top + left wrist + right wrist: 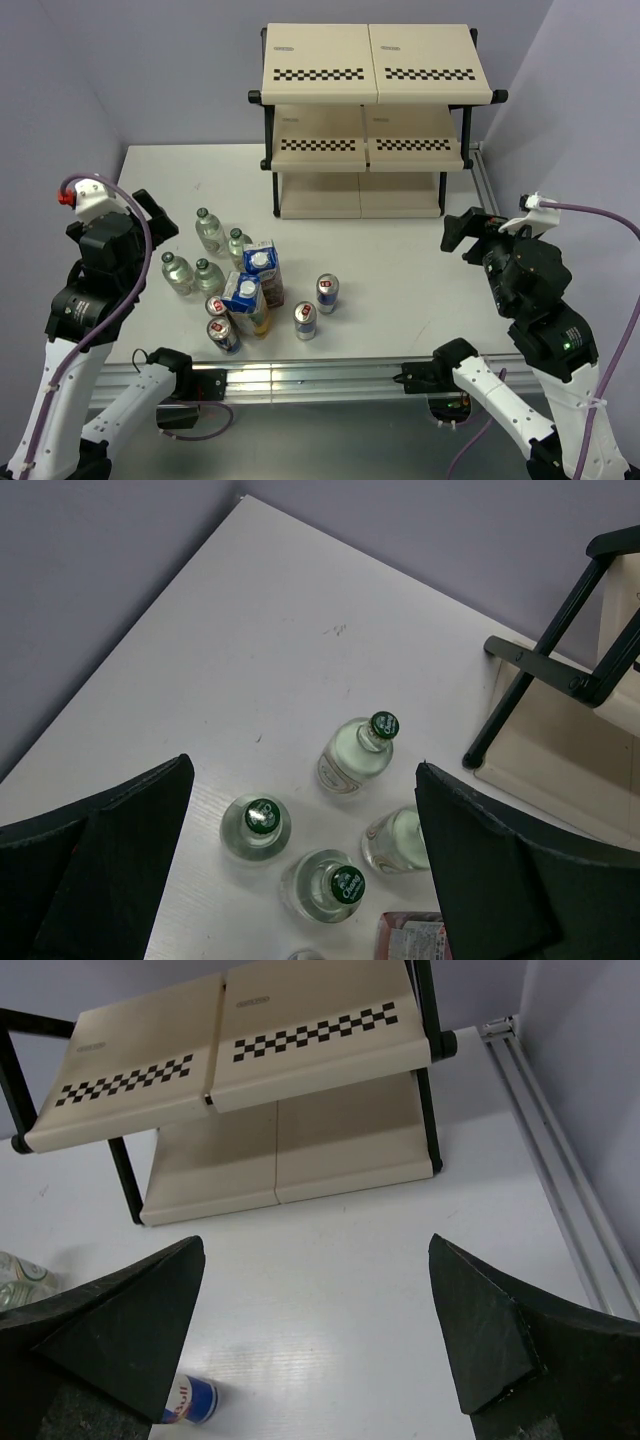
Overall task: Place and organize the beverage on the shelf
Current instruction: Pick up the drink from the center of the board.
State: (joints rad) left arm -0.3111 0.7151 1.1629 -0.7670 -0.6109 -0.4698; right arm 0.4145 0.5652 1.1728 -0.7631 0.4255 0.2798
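To my left, the left gripper [155, 215] hangs above the white table [400, 300], tipped downward. Its two black fingers [110, 860] are spread wide and nothing sits between them. Right under it stand four small clear plastic bottles with green caps [207, 275], all upright in a loose cluster near the table's left edge, close to one another but apart.

Just right of the bottles is a tall blue-topped juice carton with a white cap [262, 268]. In front of it, pressed close, is a second tall carton with a white cap and yellow low on its side [245, 300]. I cannot tell whether the two touch.

Four slim blue-and-silver cans [306, 320] stand upright near the front edge. Two are tucked just left of the nearer carton, one in front of the other. The other two stand a little to its right, apart from each other. Every drink is on the table.

Farther back and toward the middle stands the three-tier shelf with cream-beige boards, a black tube frame and checkered front strips [375, 70]. It is set against the far purple wall [200, 70], well apart from the drinks.

On my right, the right gripper [462, 232] hovers over bare tabletop, pointed toward the shelf. Its black fingers [120, 1330] also stand wide apart, gripping nothing. One can shows just beside its left finger in the wrist view.
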